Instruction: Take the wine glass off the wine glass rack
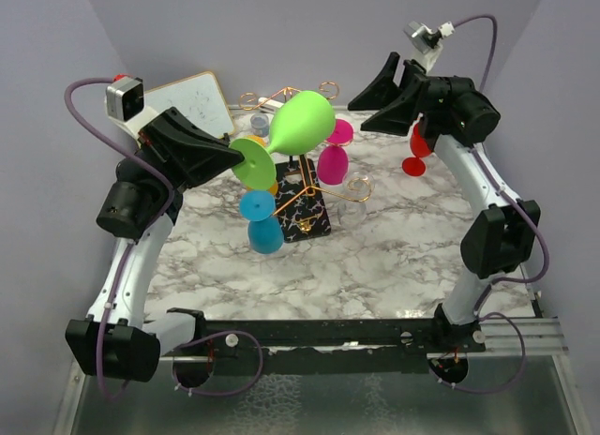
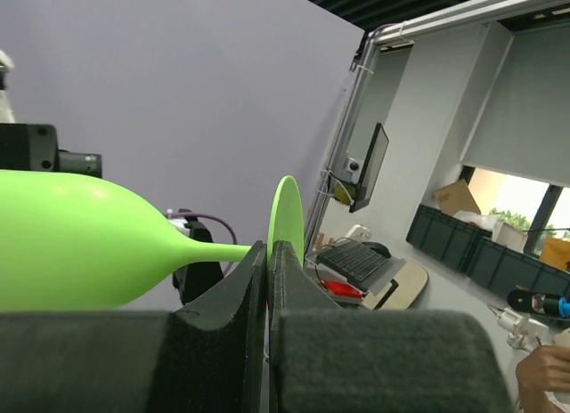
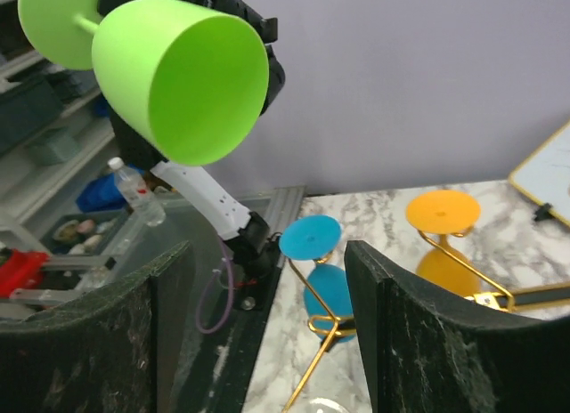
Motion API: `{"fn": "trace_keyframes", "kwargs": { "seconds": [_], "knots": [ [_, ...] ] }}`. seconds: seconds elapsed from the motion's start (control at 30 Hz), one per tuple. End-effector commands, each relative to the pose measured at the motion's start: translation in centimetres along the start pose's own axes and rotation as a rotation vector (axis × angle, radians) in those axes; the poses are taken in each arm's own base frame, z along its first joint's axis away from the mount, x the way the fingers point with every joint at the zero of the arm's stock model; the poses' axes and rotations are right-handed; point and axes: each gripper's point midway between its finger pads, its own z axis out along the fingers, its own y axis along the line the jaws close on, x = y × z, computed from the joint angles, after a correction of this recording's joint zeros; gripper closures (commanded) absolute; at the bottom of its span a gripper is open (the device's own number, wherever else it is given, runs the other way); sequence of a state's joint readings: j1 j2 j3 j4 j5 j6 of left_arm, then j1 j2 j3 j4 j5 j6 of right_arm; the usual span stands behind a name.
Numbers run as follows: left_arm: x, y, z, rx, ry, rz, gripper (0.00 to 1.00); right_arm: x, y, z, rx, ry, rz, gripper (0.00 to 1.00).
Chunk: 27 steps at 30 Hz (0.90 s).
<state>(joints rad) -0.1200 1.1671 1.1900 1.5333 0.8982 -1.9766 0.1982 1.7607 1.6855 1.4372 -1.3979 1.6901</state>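
between the left jaws, which are pressed shut, sits the foot of the green wine glass (image 1: 302,121) (image 2: 62,239), pinched by its edge. the glass lies sideways in the air, bowl pointing away from those jaws, above the wine glass rack (image 1: 309,215) and touching none of its gold arms. the right jaws stand wide apart and hold nothing; the bowl's open mouth (image 3: 178,79) hangs ahead of them, up and to their left. below their gap the blue glass (image 3: 310,238) and the orange glass (image 3: 443,211) hang on the rack.

by the look of it the lift-off is done and the set-down remains. the next move calls for a handover: closing the right jaws on the bowl and letting the left jaws release the foot.
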Motion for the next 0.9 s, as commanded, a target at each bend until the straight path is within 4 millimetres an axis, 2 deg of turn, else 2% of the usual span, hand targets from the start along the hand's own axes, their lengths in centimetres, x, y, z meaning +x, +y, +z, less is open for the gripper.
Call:
{"fn": "trace_keyframes", "kwargs": {
  "seconds": [0.0, 0.2, 0.5, 0.87],
  "knots": [
    [2.5, -3.1, -0.8, 0.128, 0.062, 0.163, 1.0, 0.3, 2.1, 1.9, -0.127, -0.028, -0.138, 0.32],
    [3.2, -2.7, -1.3, 0.11, 0.064, 0.152, 1.0, 0.3, 4.2, 3.5, -0.203, -0.058, -0.152, 0.32],
    [3.7, -3.1, -1.7, 0.109, 0.058, 0.163, 1.0, -0.1, 7.0, 4.3, -0.244, -0.091, -0.19, 0.34],
    [4.0, -3.2, -1.8, 0.109, 0.052, 0.166, 1.0, 0.7, 9.2, 5.9, -0.313, -0.101, -0.199, 0.35]
  ]
}}
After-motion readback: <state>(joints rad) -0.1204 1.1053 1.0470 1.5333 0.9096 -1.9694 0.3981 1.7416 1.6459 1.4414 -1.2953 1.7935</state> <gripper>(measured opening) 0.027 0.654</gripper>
